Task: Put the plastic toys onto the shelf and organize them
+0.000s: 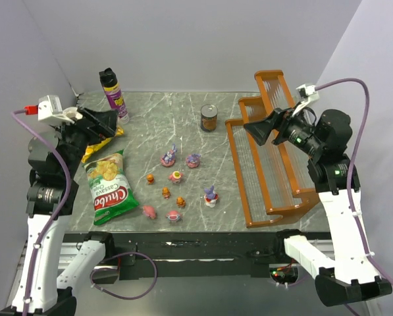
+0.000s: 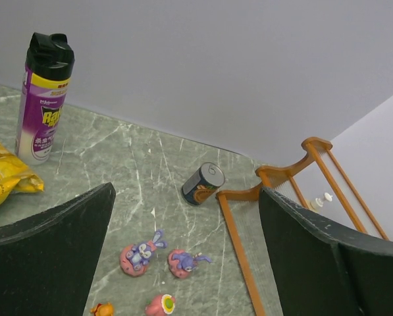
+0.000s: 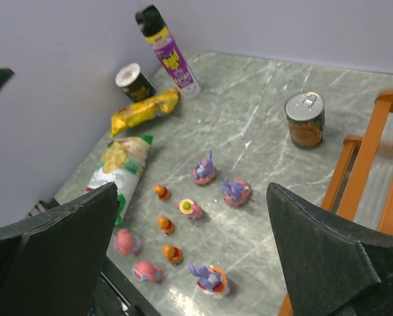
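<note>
Several tiny plastic toys lie loose on the marble table between the arms. Among them are a purple bunny on a pink base [image 1: 168,157], a second purple figure on a pink base [image 1: 193,160], a purple one on a white base [image 1: 210,196], small orange figures [image 1: 165,192] and pink ones [image 1: 149,211]. The orange-brown stepped shelf [image 1: 268,158] stands at the right with nothing on its tiers. My left gripper [image 1: 99,124] is open and empty, raised over the table's left side. My right gripper [image 1: 259,130] is open and empty, raised over the shelf's left rim. The toys also show in the right wrist view [image 3: 191,209].
A purple spray can [image 1: 114,92] stands at the back left. A tin can [image 1: 209,118] stands at the back centre. A green chips bag [image 1: 110,184] and a yellow snack bag [image 1: 103,140] lie at the left. A small dark tin [image 3: 135,82] stands by the left wall.
</note>
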Tool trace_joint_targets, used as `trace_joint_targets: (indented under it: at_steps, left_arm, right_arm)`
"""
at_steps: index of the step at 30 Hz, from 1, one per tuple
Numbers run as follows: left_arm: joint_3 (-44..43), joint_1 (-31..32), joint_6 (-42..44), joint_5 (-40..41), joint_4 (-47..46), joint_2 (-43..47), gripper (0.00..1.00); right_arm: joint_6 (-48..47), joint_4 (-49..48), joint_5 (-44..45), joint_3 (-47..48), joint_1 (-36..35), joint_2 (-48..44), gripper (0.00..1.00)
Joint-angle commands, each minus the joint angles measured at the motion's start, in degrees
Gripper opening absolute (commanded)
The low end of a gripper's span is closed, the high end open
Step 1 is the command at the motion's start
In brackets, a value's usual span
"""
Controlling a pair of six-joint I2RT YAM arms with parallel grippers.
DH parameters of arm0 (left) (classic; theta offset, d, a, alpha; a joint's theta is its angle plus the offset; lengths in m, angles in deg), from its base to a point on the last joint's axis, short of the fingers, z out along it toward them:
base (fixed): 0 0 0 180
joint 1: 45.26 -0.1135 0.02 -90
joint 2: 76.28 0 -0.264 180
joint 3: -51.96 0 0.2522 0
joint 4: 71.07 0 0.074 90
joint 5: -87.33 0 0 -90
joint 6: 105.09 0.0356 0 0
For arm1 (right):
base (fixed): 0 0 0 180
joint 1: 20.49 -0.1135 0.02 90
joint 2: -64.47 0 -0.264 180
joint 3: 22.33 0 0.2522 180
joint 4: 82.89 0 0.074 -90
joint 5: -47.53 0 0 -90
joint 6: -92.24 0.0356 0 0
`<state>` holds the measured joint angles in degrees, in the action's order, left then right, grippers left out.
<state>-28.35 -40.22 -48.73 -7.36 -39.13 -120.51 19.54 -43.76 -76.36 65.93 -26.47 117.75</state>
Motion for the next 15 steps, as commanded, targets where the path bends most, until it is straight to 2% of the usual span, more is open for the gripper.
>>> trace_joint_targets:
  at_steps: [1,5,6,9,10,12,14,15]
  left_arm:
    - [1.9,-0.3,1.6,-1.5,-3.4,2.8,0.96]
    - [5.1,-0.3,3.3,-4.6,-4.9,4.8,0.96]
    - [7.3,-0.3,4.0,-5.2,-5.2,5.3,0.96]
    - [10.5,-0.3,4.4,-5.5,-5.3,6.6,0.96]
    - [10.7,-0.3,4.3,-5.1,-4.9,6.6,0.96]
    - [11.0,-0.3,4.2,-3.8,-3.2,6.3,0.96]
    - [11.3,-0.3,3.9,-1.7,-0.7,5.4,0.96]
    - [12.0,-0.3,3.5,-0.9,-0.4,5.2,0.96]
  right_arm:
    - [-5.1,0.2,-2.1,-1.3,-3.0,-1.1,1.00]
    - [-15.6,4.1,0.6,-1.4,-14.0,-0.3,1.00]
    - [-16.8,5.0,1.7,-1.4,-19.2,0.1,1.00]
    - [-19.6,5.8,7.5,-2.8,-26.6,1.5,1.00]
    - [-18.3,5.3,13.3,-3.1,-27.6,2.2,1.00]
    - [-9.1,4.3,19.6,-4.3,-28.7,3.1,0.99]
    - [3.1,2.6,29.2,-7.9,-31.5,3.9,0.91]
    - [4.9,1.9,32.8,-8.9,-33.6,3.8,0.90]
